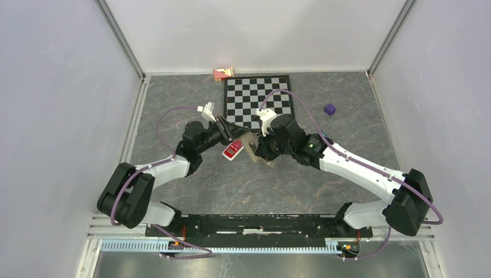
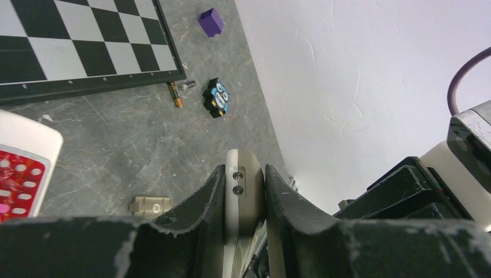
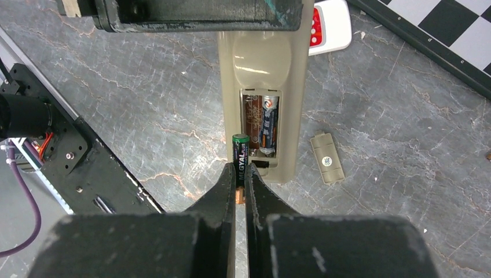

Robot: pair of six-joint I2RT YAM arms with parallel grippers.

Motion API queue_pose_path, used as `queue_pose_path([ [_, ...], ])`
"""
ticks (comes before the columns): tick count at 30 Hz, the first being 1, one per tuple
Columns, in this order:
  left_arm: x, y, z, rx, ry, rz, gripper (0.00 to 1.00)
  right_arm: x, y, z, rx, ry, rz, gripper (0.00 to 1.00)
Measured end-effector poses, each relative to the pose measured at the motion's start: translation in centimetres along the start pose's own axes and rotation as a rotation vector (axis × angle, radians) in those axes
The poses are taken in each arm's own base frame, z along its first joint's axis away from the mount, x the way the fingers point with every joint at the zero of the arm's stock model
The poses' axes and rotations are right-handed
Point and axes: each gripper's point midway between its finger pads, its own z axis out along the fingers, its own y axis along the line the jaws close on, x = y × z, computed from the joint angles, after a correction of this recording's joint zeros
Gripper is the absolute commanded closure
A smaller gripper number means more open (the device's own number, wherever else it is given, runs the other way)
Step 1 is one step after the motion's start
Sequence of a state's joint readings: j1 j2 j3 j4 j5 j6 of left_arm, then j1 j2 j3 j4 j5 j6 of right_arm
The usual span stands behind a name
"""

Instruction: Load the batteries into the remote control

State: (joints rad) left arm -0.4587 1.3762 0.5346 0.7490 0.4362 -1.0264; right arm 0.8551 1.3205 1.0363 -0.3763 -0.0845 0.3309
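Left end effector is clamping remote; right end effector is pinching battery, needing squaring into apparently free slot beside seated cell.

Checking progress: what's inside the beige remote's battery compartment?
A blue-white battery lies in the remote's right slot. The left slot's lower end is hidden behind the green battery held by the right fingers.

Robot lab test cell: white panel walls, aluminium frame posts, black mounting rail along grey marbled counter edge.
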Motion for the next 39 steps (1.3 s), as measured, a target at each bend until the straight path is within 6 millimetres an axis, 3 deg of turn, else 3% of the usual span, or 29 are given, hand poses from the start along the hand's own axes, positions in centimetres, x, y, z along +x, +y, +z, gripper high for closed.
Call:
queue_pose_path([
  [13,0.1,-2.0,0.3,0.113,0.022,-0.056,0.98,-0.3,-0.6,-0.3,0.04,0.003,-0.014,0.96],
  [30,0.2,-1.9,0.7,0.117,0.02,-0.144,0.98,-0.4,-0.7,-0.3,0.043,0.002,-0.014,0.84],
  [39,0.1,-1.7,0.8,0.104,0.01,-0.237,0.98,-1.1,-0.3,-0.6,0.04,-0.017,0.03,0.61],
])
